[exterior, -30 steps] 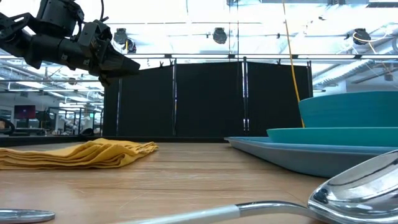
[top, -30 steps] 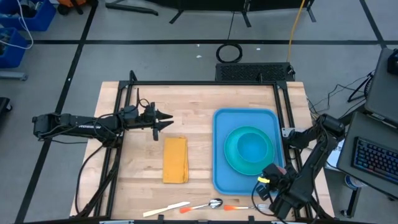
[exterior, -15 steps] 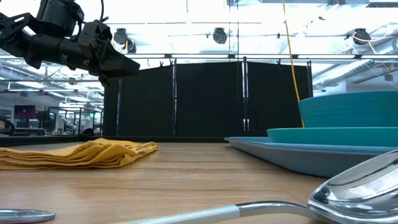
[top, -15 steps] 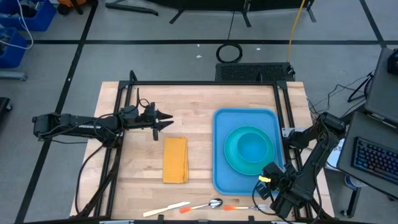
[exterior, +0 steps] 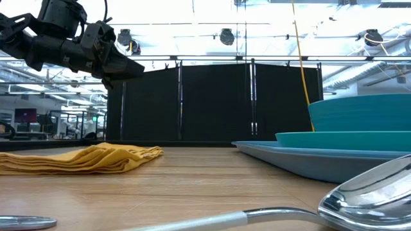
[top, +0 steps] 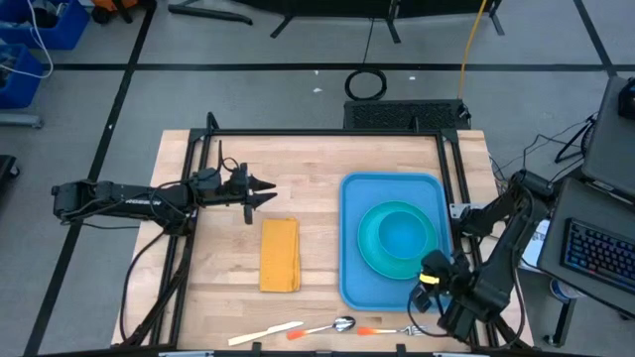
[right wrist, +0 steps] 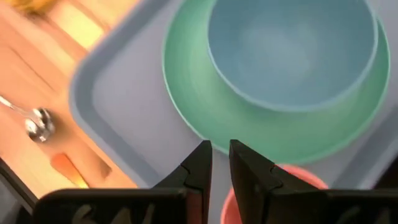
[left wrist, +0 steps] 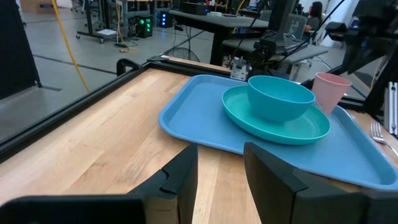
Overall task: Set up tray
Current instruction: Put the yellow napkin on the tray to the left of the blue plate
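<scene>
Blue tray (top: 353,234) — unlabelled, turquoise plate (top: 369,238), bowl (top: 405,234), pink cup (left wrist: 331,91).

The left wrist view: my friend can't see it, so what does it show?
A large bright-blue plastic tray lies on a pale wooden table, carrying a round turquoise plate with a turquoise bowl on it and a pink cup beside the plate. The left gripper is open in the foreground.

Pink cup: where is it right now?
The pink cup stands on the tray beside the turquoise plate, at the tray's near right corner, under the right end effector.
</scene>
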You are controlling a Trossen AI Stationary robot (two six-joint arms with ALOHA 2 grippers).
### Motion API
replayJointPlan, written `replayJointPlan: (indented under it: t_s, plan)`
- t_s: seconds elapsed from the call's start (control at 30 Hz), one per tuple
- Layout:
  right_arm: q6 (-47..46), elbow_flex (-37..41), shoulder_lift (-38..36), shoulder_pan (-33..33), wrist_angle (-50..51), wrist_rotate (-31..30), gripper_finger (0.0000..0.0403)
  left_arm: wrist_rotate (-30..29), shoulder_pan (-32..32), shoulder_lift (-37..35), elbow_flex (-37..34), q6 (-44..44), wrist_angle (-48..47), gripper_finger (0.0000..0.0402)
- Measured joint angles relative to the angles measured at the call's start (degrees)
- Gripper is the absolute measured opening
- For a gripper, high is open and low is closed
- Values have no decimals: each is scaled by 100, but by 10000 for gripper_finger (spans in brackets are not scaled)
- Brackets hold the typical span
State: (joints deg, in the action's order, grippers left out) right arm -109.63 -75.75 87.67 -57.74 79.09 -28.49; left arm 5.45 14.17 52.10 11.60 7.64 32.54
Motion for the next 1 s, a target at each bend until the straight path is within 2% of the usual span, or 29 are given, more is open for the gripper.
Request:
replayJointPlan:
  t_s: [0.23, 0.4, 0.5, 0.63, 0.7, 0.77, 0.87, 1.0]
  plan:
    - [462, 0, -25, 31, -245, -1112, 49, -4, 1, 0, 0, 129, -30, 134]
    - [1376, 0, -25, 232, -706, -1890, 49, -105, 1, 0, 0, 521, 1, 134]
    - [2571, 0, -25, 391, -1418, -2595, 49, -101, -2, 0, 0, 944, -17, 134]
    - [4789, 0, -25, 610, -2804, -3574, 49, 145, 1, 0, 0, 1254, -188, 134]
    - [5910, 0, -25, 725, -3582, -3877, 49, 378, -4, 2, 0, 1388, -335, 134]
    - [6996, 0, -25, 876, -4297, -3915, 49, 594, -32, 2, 0, 1552, -506, 134]
    - [8198, 0, -25, 1121, -5089, -3900, 49, 587, -253, 2, 0, 1548, -773, 134]
    - [8805, 0, -25, 1461, -5428, -3899, 50, -66, -703, 2, -2, 1443, -838, 134]
